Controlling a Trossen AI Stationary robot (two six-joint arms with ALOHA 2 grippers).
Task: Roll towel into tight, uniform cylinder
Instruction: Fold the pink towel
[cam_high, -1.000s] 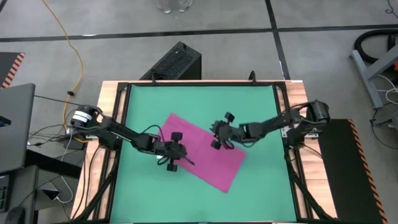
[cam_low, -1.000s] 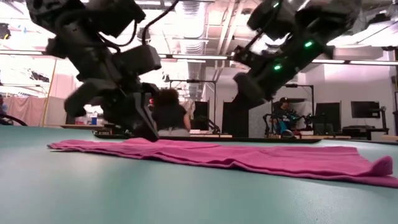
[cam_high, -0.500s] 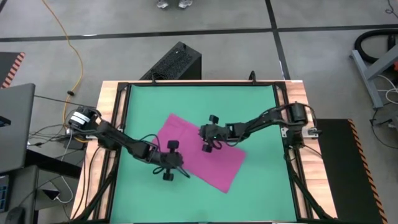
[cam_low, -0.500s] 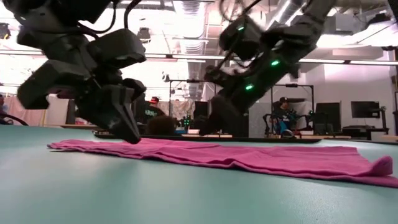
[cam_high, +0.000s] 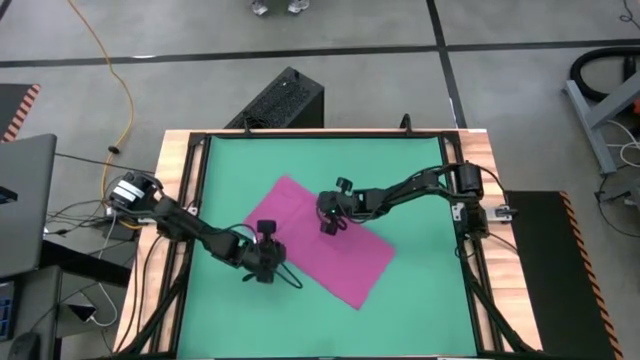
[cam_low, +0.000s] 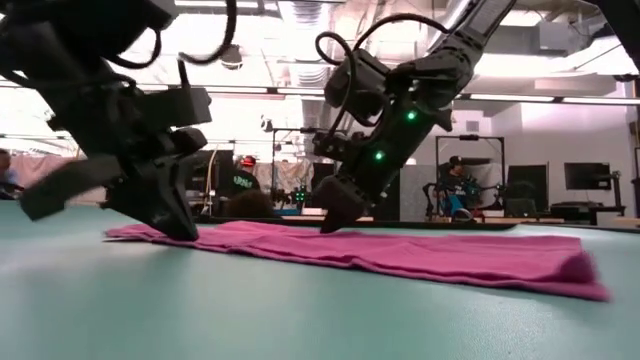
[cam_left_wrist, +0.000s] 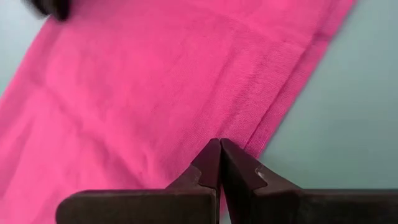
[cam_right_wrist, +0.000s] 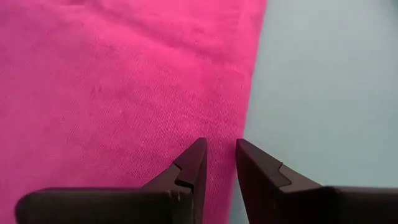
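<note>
The magenta-pink towel (cam_high: 335, 250) lies flat as a long strip, slantwise on the green mat (cam_high: 400, 165); it also shows in the low view (cam_low: 450, 255). My left gripper (cam_high: 272, 250) is shut, its tips (cam_left_wrist: 219, 144) down at the towel's long edge nearest the table's left side. In the low view it (cam_low: 178, 228) stands at the towel's left end. My right gripper (cam_high: 325, 210) is a little open, its tips (cam_right_wrist: 221, 148) at the opposite long edge, also in the low view (cam_low: 335, 218). The white tag does not show. My left gripper rests its shut fingertips on the towel just inside its long edge (cam_left_wrist: 255, 134), slanting down from the table's left side. The towel lies flat on the mat there. Whether any cloth is caught between the fingers, I cannot tell. My right gripper meets the towel at its far long edge (cam_right_wrist: 252, 93), slanting down from the table's right side. One finger (cam_right_wrist: 193, 162) stands over the cloth, the other (cam_right_wrist: 255, 165) at the edge over the mat. The cloth lies flat; no cloth shows between the fingers.
Bare green mat (cam_high: 250, 160) lies all round the towel, inside a wooden frame (cam_high: 185, 170). A dark box (cam_high: 285, 100) stands on the floor beyond the far edge. People and equipment show in the room behind the table (cam_low: 460, 185).
My left gripper has gone toward the table's left and near edges, ending at the towel's long edge. My right gripper has gone toward the table's left across the towel and come down to its far long edge. The towel has stayed flat.
</note>
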